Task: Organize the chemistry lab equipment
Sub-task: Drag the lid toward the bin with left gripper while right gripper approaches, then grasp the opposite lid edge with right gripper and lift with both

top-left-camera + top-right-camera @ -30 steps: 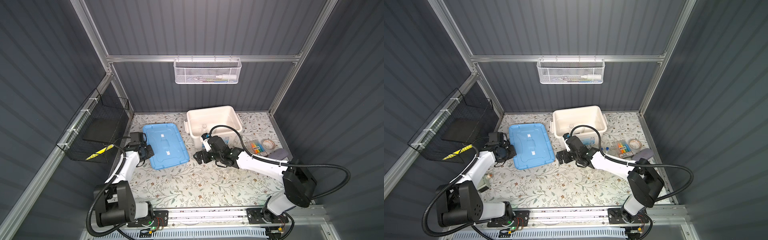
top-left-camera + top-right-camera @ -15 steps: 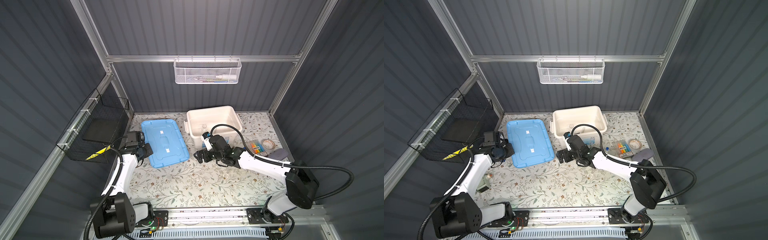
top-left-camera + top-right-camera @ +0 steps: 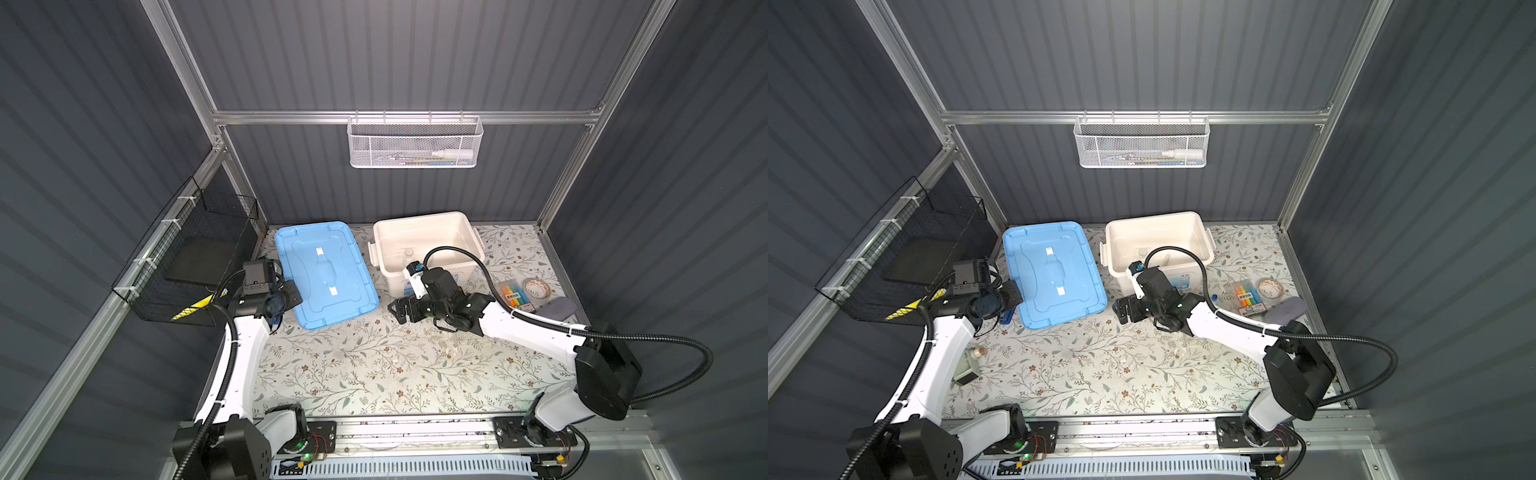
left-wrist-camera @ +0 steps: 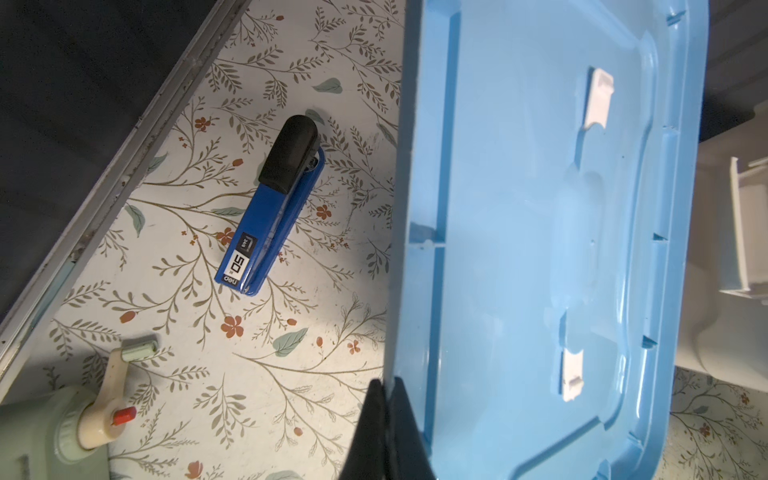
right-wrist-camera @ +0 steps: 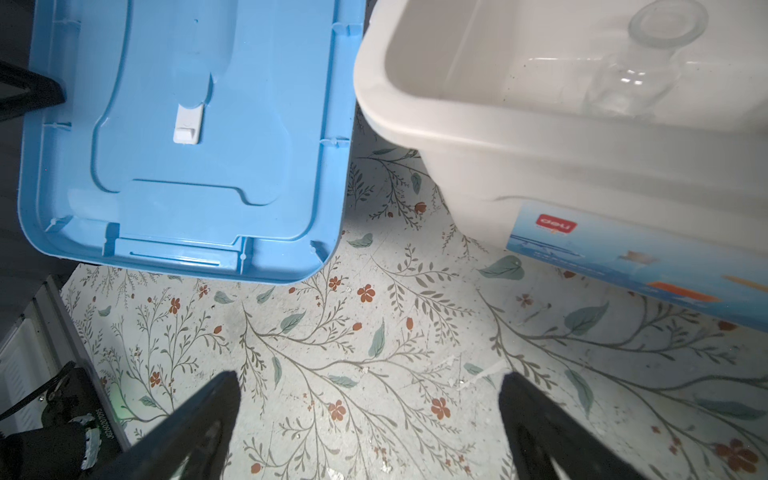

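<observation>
In the white bin [image 5: 415, 120] sits the glass vessel [image 5: 648, 54]. Beside it, the left gripper [image 4: 384, 386] clamps the blue lid [image 4: 540, 249] by its edge. The right gripper [image 5: 370, 376] hangs with jaws spread over the mat [image 5: 374, 316], near the bin.

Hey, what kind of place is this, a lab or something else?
Probably a robot test booth rather than a real lab: dark ribbed panels on an aluminium frame, a left arm and right arm on a base rail, and a floral-covered table with a white bin and blue lid.
</observation>
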Tool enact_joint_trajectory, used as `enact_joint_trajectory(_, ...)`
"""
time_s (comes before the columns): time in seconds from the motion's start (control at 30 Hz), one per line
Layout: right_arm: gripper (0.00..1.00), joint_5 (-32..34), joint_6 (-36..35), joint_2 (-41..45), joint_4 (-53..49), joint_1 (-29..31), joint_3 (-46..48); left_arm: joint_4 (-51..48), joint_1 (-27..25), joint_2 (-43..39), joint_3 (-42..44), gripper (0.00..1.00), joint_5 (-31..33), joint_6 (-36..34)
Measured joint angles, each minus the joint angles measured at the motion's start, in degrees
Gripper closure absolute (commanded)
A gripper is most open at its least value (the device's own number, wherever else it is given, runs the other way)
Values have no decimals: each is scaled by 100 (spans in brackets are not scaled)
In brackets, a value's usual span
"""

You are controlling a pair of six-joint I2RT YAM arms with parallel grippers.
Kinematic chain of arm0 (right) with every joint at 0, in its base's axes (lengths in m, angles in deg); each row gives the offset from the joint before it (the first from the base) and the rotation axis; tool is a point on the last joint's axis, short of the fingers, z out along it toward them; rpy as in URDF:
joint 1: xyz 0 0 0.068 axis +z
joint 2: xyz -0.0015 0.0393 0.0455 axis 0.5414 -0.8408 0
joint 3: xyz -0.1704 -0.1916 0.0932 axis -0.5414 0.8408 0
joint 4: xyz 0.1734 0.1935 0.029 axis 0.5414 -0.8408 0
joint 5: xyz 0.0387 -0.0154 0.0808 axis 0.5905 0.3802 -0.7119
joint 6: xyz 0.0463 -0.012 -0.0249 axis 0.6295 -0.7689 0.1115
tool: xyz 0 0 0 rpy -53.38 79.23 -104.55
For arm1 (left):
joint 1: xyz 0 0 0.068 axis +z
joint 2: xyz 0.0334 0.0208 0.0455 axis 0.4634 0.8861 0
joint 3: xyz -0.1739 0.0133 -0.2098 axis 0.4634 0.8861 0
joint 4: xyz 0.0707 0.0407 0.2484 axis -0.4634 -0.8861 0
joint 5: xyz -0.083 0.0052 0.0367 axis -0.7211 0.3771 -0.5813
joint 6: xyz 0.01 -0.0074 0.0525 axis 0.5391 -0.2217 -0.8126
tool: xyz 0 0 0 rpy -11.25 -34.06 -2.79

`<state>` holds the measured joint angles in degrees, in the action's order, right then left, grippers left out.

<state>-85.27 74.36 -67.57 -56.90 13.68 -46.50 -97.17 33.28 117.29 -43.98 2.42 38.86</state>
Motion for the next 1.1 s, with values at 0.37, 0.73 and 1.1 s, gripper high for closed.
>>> enact_joint_trajectory(0.37,1,-238,0,57,151,-133,0,-155,0,-216,-393,100,-127,46)
enact_joint_trajectory(0.73,1,-1294,4,90,522,-911,-125,-63,-4,-212,-649,100,-507,190)
enact_joint_trajectory(1.1,1,-2033,160,7,876,-1631,-498,214,-831,232,-835,100,-450,339)
